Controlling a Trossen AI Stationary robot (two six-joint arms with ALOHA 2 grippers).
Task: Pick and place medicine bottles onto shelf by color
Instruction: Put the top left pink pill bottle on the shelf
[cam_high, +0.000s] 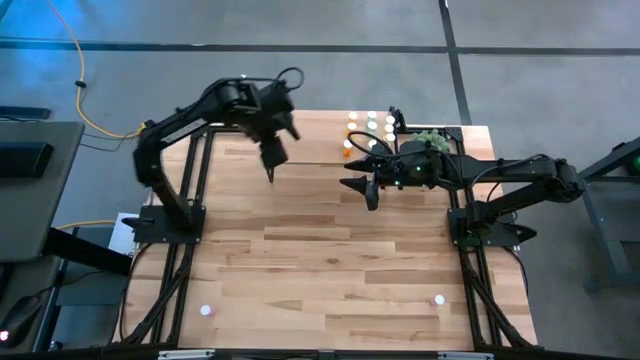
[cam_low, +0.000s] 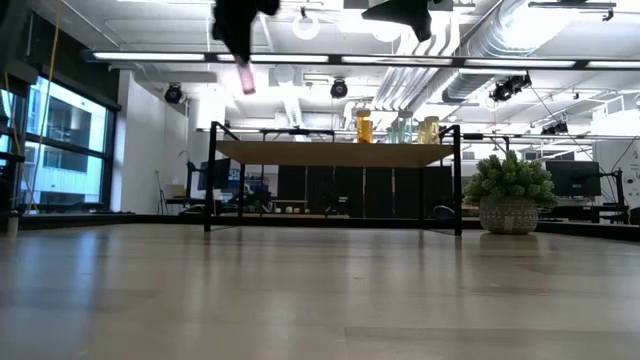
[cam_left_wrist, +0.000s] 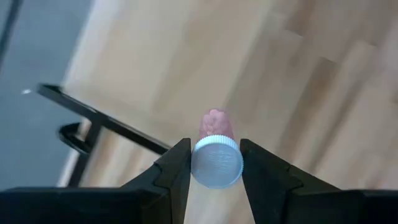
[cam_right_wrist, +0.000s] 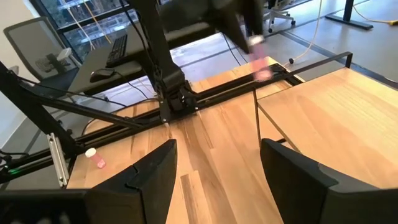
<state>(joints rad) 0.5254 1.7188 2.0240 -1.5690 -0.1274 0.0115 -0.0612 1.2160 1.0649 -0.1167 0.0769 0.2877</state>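
Plant (cam_low: 508, 195) just beside shelf (cam_low: 335, 153), seemingly.

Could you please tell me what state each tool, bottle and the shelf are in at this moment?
Left tool: shut on the pink bottle, raised above the table.
Pink bottle: gripped at its white cap, off the table.
Right tool: open, empty, beside the shelf.
Shelf: standing, several bottles upright on top.
Bottles on shelf: upright.
Two loose bottles: on the table's near edge, untouched.

Pink bottle (cam_left_wrist: 216, 127) (white cap (cam_left_wrist: 216, 163)), light-wood shelf (cam_low: 335, 153).
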